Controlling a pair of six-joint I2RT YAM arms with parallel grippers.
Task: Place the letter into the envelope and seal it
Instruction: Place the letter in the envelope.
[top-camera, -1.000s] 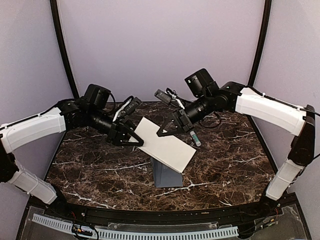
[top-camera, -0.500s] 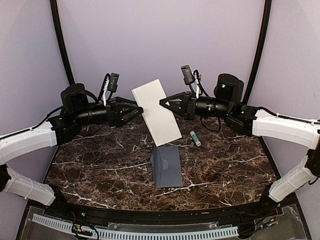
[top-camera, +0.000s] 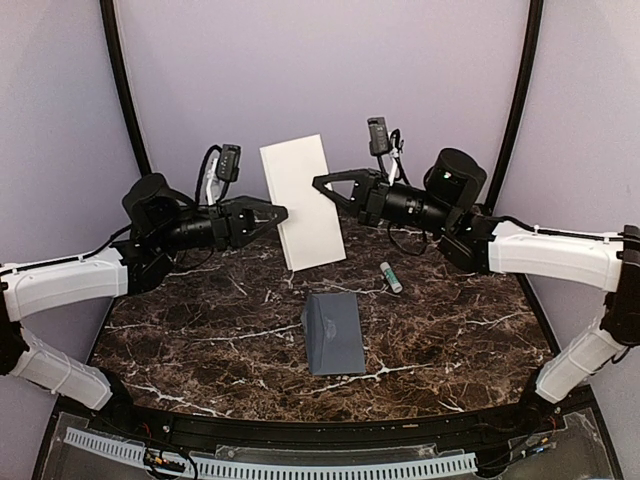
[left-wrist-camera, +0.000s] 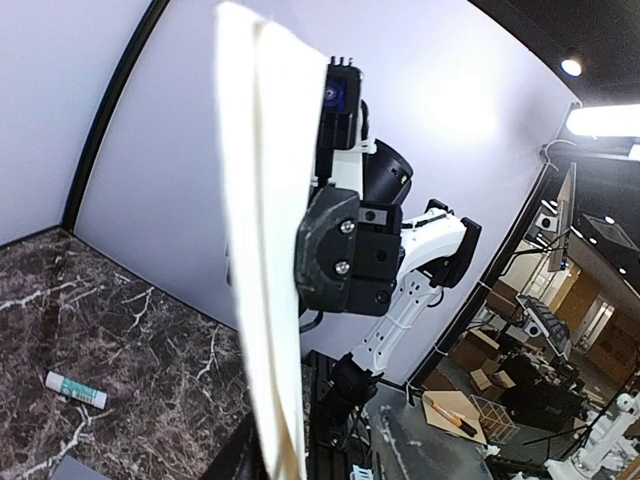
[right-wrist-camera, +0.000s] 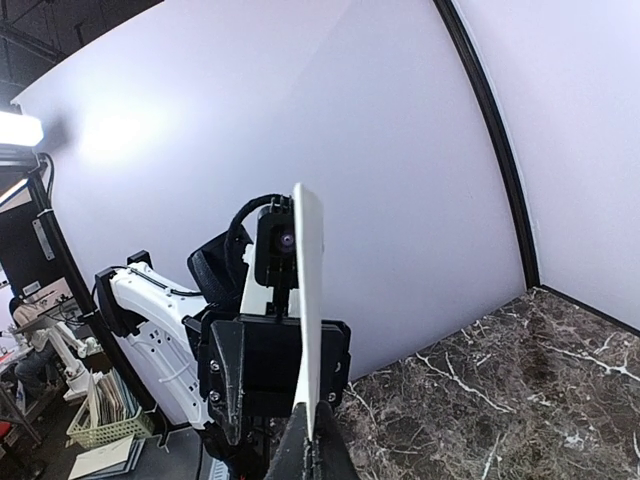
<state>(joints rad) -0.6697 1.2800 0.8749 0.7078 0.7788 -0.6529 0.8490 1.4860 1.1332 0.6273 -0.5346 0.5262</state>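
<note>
Near edge: a perforated white strip (top-camera: 260, 465) runs along the table's 6 o'clock side, with both arm bases behind it.
Envelope: the slate-grey envelope (top-camera: 333, 333) lies flat just to the 6 o'clock side of the table's middle, short end toward the arms. I cannot tell how its flap lies. The letter is outside it.
Table: the dark marble table (top-camera: 200, 330) has white veining.
Glue stick: a small white glue stick (top-camera: 390, 277) lies at 2 o'clock from the envelope, apart from it.
Letter: the cream letter (top-camera: 303, 205) stands nearly upright in the air at 12 o'clock from the envelope, its lower edge above the far part of the table. It is seen edge-on from each wrist (left-wrist-camera: 262, 250).
Left gripper: the left gripper (top-camera: 283, 211) reaches in from 9 o'clock and is closing on the letter's left edge, its fingers still apart.
Right gripper: the right gripper (top-camera: 318, 183) reaches in from 3 o'clock and is clenched on the letter's right edge, a little higher.
Room: a plain lilac wall (top-camera: 320, 70) stands behind, with black curved posts (top-camera: 125, 90) at 10 and 2 o'clock.
Open room: bare marble lies at 9 and 3 o'clock from the envelope.
</note>
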